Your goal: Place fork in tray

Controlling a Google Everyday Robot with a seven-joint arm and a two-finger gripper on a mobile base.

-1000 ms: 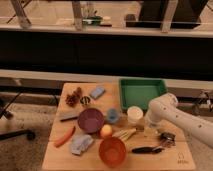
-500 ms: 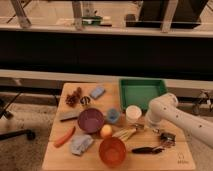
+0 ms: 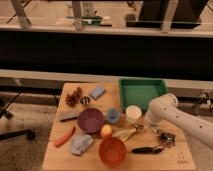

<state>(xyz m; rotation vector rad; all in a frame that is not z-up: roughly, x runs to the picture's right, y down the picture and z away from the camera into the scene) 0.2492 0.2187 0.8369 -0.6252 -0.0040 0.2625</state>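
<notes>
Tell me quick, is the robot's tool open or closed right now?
Tool: closed, low beside the white cup; whether it grips anything cannot be told.

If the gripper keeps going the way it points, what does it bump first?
The shut gripper, low near the white cup, seems to point down, so it would probably hit the wooden table just under it, though depth is unclear.

On the wooden table [image 3: 55, 155] the white arm [image 3: 185, 122] reaches in from the right, its gripper [image 3: 144, 128] down low with fingers closed just beside the pale yellow bunch [image 3: 122, 133] and in front of the white cup [image 3: 133, 113], while the green tray [image 3: 142, 92] sits behind them
</notes>
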